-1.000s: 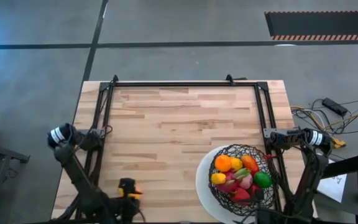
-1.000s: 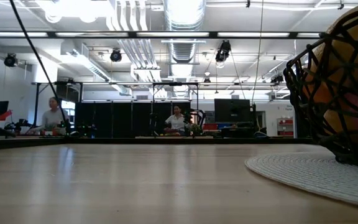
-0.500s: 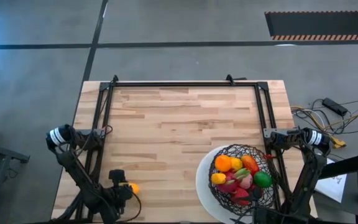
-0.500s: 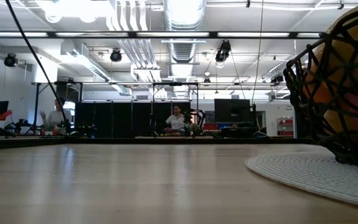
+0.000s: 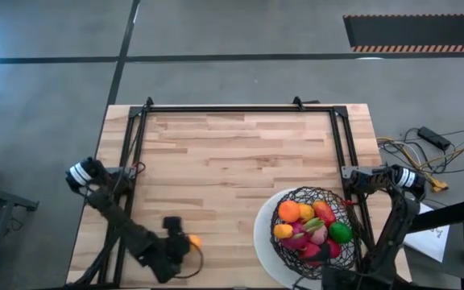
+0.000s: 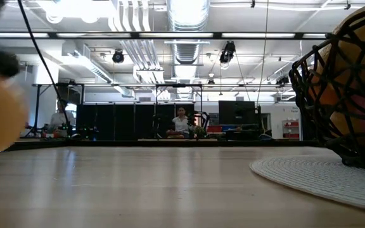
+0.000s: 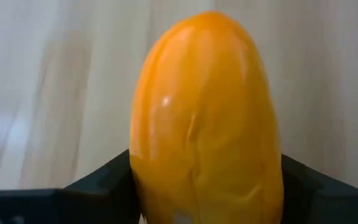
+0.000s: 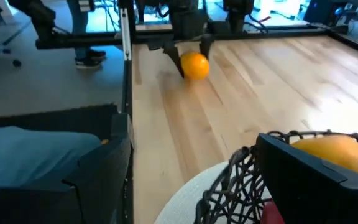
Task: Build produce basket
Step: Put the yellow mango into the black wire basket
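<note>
Worktop (image 5: 232,161): pale wood planks, bordered by black metal frame rails (image 5: 232,108) along its far edge and both sides.

White round base (image 5: 266,229): woven-looking mat at about 4 o'clock on the worktop, partly running off the near edge; its rim also shows in the low view.

Basket (image 5: 311,228): black open wire mesh bowl, standing on the white base. In the low view its wall fills the right edge.

Produce in the basket (image 5: 306,225): a pile of small toy pieces. Orange piece at 10 o'clock in the bowl, yellow ones beside and below it, green piece (image 5: 340,233) at 3 o'clock, red and magenta-pink pieces toward 6 o'clock. Exact count cannot be told.

Left arm: reaches from its base at 9 o'clock on the worktop down to about 7 o'clock. Left gripper (image 5: 177,242) sits near the near edge, well apart from the basket, at its 9 o'clock side.

Right arm: at the worktop's right edge, about 4 o'clock, beside the basket. Right gripper (image 8: 309,165) shows as 1 dark finger part just by the mesh rim; its fingers are released.

Orange toy fruit (image 7: 207,118): smooth, oval, orange-yellow. The left gripper's 2 dark fingers (image 7: 98,186) press it from both sides, clenched on it. From above it shows as an orange spot at the gripper's tip; the right wrist view shows it close over the wood.
</note>
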Robot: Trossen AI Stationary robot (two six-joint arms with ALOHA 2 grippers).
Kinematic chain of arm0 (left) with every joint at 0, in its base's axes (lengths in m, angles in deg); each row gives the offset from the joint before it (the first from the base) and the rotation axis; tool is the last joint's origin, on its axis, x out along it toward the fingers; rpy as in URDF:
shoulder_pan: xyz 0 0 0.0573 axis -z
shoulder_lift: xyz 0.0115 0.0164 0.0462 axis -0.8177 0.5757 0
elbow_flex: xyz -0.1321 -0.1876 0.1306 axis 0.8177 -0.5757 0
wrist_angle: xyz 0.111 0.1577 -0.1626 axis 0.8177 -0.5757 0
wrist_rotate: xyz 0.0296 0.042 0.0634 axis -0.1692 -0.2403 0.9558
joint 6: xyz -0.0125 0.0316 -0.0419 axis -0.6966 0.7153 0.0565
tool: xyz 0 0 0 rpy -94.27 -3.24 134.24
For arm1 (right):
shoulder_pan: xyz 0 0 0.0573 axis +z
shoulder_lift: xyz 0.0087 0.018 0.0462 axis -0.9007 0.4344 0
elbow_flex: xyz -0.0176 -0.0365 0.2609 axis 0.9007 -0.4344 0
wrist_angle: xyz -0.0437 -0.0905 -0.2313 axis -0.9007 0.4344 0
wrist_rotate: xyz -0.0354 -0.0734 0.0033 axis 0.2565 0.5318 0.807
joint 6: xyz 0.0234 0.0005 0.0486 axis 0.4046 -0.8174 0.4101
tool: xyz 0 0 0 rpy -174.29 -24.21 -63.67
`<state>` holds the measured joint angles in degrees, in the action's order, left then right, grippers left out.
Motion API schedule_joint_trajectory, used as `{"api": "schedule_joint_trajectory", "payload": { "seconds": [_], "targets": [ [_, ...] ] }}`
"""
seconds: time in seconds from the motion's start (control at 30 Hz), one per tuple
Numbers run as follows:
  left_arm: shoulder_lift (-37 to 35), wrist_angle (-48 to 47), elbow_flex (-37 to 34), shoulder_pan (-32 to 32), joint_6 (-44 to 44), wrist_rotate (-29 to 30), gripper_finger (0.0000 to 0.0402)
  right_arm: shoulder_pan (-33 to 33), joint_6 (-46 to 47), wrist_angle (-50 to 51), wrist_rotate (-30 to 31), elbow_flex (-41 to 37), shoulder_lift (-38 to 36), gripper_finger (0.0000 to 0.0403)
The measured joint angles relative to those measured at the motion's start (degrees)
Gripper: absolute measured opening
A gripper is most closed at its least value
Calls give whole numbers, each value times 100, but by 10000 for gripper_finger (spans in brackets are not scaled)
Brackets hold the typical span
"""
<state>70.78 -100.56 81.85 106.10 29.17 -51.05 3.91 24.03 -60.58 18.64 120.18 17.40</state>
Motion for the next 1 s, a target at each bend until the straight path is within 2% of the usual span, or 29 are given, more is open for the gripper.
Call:
{"api": "schedule_joint_trajectory", "payload": {
  "seconds": [0.2,0.3,0.37,0.47,0.63,0.9,1.0],
  "targets": [
    [152,3503,5,-823,3105,44,225,-314,-1116,-703,-67,0,209,329],
    [344,5194,18,-1161,4385,-460,225,-512,-1512,-998,7,57,381,329],
    [499,5944,92,-1336,4856,-814,225,-649,-1733,-1219,134,103,485,329],
    [654,6261,269,-1508,5175,-994,225,-856,-1992,-1402,307,266,585,329],
    [920,6271,553,-1617,5197,-1017,225,-1195,-2395,-1507,232,586,745,329],
    [1094,6283,761,-1601,5320,-1035,225,-1617,-4033,-2535,-553,925,1100,329],
    [1099,6307,761,-1589,5326,-1064,225,-1707,-4287,-2611,-727,1063,1225,326]
  ]
}}
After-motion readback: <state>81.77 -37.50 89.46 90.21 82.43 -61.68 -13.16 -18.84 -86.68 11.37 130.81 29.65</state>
